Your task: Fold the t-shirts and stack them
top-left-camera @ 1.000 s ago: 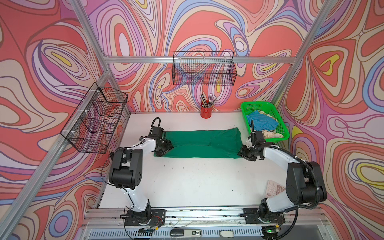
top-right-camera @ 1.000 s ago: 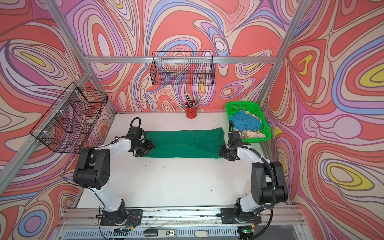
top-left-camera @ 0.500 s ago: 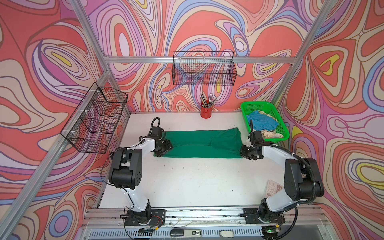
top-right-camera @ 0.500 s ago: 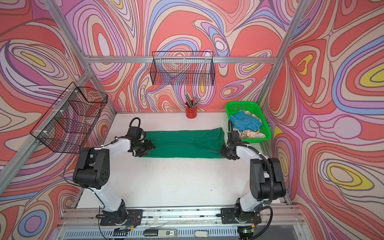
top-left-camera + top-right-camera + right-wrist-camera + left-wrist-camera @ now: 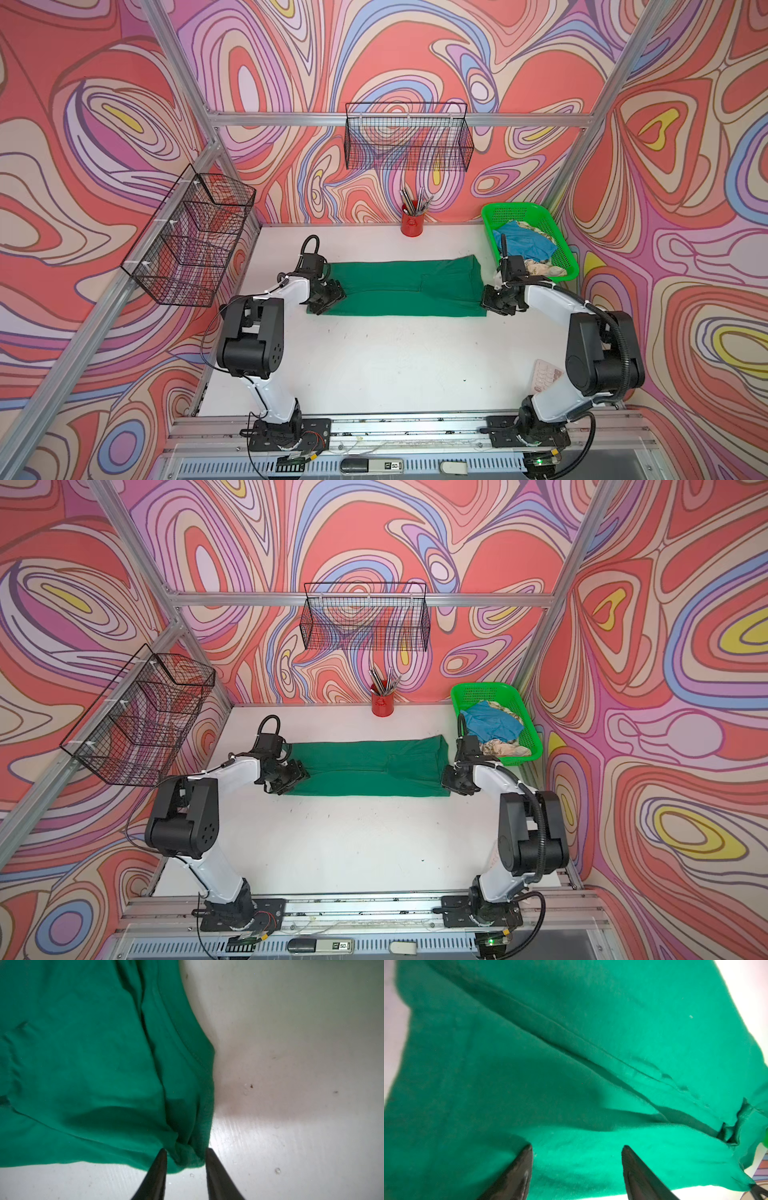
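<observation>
Lying flat on the white table (image 5: pixel 374 365), the dark green tee (image 5: pixel 403 286) stretches sideways as a long band. The left gripper (image 5: pixel 577 1147) is over one end, jaws spread wide, holding nothing. The right gripper (image 5: pixel 186 1150) straddles a bunched corner at a narrow gap; whether it pinches, I cannot tell. The light blue tee (image 5: pixel 525 245) and cream patterned tee (image 5: pixel 544 268) lie crumpled in the green basket (image 5: pixel 494 212) at far right
</observation>
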`<move>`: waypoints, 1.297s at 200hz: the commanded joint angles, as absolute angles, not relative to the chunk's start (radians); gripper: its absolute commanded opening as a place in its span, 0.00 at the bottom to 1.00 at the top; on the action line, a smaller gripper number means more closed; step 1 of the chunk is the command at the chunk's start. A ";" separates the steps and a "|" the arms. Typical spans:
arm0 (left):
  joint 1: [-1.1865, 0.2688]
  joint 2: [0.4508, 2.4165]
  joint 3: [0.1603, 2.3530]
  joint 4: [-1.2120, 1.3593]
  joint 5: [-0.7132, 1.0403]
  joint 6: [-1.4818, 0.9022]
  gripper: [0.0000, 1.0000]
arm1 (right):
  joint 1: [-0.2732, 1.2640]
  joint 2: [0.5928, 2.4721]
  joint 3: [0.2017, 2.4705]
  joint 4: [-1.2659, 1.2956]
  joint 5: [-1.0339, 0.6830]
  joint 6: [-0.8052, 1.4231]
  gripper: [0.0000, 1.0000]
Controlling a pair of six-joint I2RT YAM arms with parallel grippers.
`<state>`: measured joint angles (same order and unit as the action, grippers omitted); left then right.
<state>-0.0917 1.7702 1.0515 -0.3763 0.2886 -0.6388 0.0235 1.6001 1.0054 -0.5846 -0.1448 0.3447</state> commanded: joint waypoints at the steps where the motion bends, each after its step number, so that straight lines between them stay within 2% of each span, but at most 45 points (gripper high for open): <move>1: -0.101 1.752 1.060 -0.506 0.295 -0.632 0.71 | 0.023 1.532 1.069 -0.635 -0.165 0.362 0.39; 64: -0.132 1.716 1.181 -0.497 0.342 -0.661 0.72 | 0.164 1.617 1.038 -0.477 -0.285 0.509 0.39; 118: -0.133 1.817 1.191 -0.476 0.299 -0.638 0.71 | 0.164 1.712 0.985 -0.418 -0.213 0.496 0.39; 180: -0.130 1.825 1.043 -0.466 0.285 -0.657 0.70 | 0.124 1.755 0.952 -0.432 -0.143 0.428 0.39; 259: -0.186 1.567 0.736 -0.556 0.359 -0.729 0.70 | 0.112 1.958 1.203 -0.460 -0.128 0.347 0.39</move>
<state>-0.1520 1.6028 0.8501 -0.3767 0.3519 -0.6754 0.1192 1.8709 1.1446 -0.4171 -0.1894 0.3878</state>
